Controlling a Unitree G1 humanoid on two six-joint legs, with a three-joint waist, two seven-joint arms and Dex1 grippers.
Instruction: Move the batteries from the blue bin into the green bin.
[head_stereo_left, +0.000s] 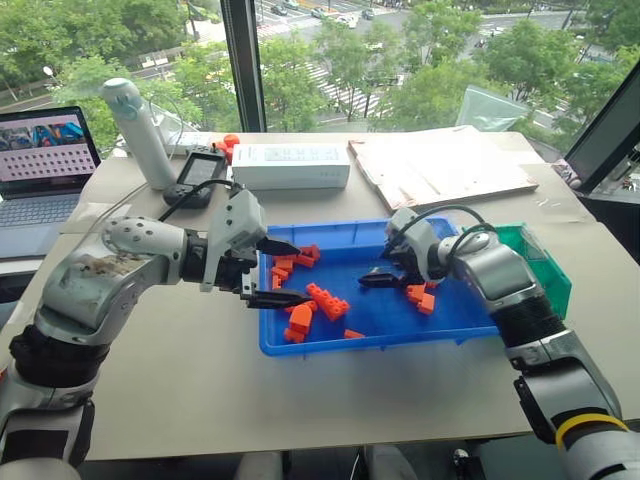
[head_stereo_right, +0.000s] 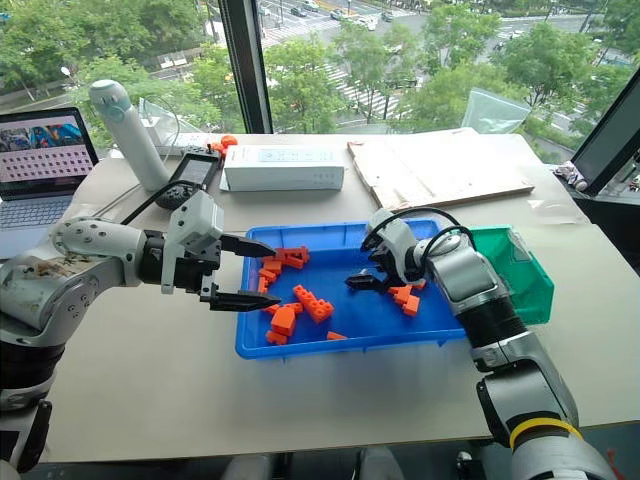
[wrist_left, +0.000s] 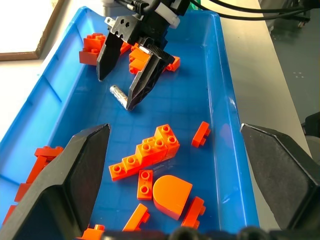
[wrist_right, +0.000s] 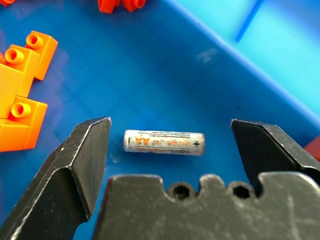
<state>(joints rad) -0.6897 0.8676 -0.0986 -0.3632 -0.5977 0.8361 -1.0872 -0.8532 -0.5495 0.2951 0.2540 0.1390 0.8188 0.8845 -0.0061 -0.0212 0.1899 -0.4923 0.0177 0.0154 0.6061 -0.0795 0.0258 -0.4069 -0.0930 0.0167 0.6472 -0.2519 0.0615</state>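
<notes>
Beige tabletop (head_stereo_left: 300, 400) by a window over treetops carries the blue bin (head_stereo_left: 330, 345), which lies at its centre. You see 1 battery (wrist_right: 164, 142), a silver cylinder printed "AA", lying flat on the bin's blue floor; in the left wrist view the same battery (wrist_left: 119, 95) rests between the 2 black fingers of the right gripper (wrist_left: 122, 85). Those fingers stand wide apart on either side of the battery and, as far as you can judge, touch nothing; the gripper (head_stereo_left: 378, 280) holds nothing and sits low over the right half of the bin. Orange bricks (head_stereo_left: 327, 300) lie scattered around it: a cluster just beside the right gripper, a joined strip near the bin's middle, more toward the bin's left end. Your left gripper (head_stereo_left: 280, 272) hangs over the bin's left end, its 2 fingers spread wide and empty, pointing toward the right gripper. At the bin's right end, just beside it, stands the green bin (head_stereo_left: 545, 265), partly hidden by the right arm. Farther back on the table you find a white box (head_stereo_left: 290, 165), a flat board (head_stereo_left: 440, 165), a white upright handle (head_stereo_left: 140, 130) and, at the left edge, a laptop (head_stereo_left: 40, 160).
</notes>
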